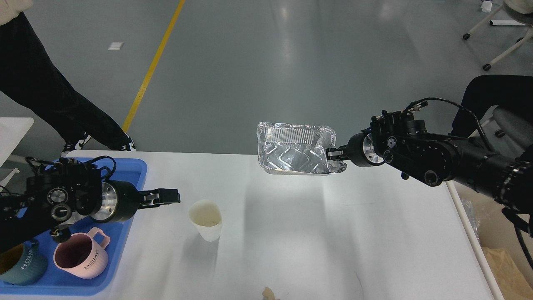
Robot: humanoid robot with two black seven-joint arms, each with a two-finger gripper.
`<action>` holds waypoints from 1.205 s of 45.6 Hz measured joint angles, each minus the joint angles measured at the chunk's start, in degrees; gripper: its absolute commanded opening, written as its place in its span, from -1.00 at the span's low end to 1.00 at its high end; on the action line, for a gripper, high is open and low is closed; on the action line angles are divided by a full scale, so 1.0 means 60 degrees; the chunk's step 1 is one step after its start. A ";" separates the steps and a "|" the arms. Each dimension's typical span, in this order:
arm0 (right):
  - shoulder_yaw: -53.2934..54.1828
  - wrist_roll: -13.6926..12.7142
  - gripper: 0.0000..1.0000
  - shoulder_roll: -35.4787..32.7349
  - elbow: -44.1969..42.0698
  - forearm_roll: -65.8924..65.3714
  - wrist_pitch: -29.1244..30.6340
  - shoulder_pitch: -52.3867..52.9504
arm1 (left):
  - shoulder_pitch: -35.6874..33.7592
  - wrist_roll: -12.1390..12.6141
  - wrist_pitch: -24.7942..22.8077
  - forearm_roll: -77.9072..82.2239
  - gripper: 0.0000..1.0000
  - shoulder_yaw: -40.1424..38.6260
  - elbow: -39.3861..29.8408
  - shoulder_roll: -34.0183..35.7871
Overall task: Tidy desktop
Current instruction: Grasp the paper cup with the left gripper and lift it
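The desktop (333,233) is a wide white tabletop. Above its far edge hangs a crinkled silver foil tray (293,150), open side toward me, and my right gripper (336,156) is shut on its right rim. A white paper cup (205,220) stands upright left of centre. My left gripper (168,196) reaches in from the left, just left of the cup's rim and slightly above it. It looks open, with nothing between its fingers.
A blue tray (125,175) at the left edge holds a pink mug (81,255) and a teal mug (18,264); my left arm hides part of the rest of it. A small crumpled scrap (268,293) lies at the front edge. A beige bin (499,250) stands beyond the right edge. A person (41,83) stands far left.
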 measured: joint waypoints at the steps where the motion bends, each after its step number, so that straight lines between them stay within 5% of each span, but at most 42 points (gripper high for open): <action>1: 0.0007 0.0000 -1.00 -0.0003 0.0000 0.0000 0.0000 -0.0004 | 0.0000 0.0023 0.0072 0.0047 0.74 0.0057 0.0111 -0.0188; 26: 0.0085 0.0012 -1.00 -0.0038 0.0000 0.0001 0.0000 -0.0053 | 0.0029 0.0127 0.0275 0.1552 0.08 0.0571 0.1931 -0.2179; 36: 0.0184 0.0014 -1.00 -0.0044 0.0001 0.0001 0.0000 -0.0086 | 0.0104 0.0144 0.0273 0.1867 -0.70 0.0587 0.2260 -0.2684; 41: 0.0192 0.0014 -1.00 -0.0036 0.0001 0.0001 0.0000 -0.0089 | 0.0137 0.0164 0.0242 0.2081 -0.92 0.0593 0.2363 -0.2787; 55: 0.0199 0.0009 -1.00 -0.0171 0.0010 0.0003 0.0000 -0.0099 | 0.0107 0.0155 -0.0461 0.2046 -1.00 0.0493 0.2052 -0.2491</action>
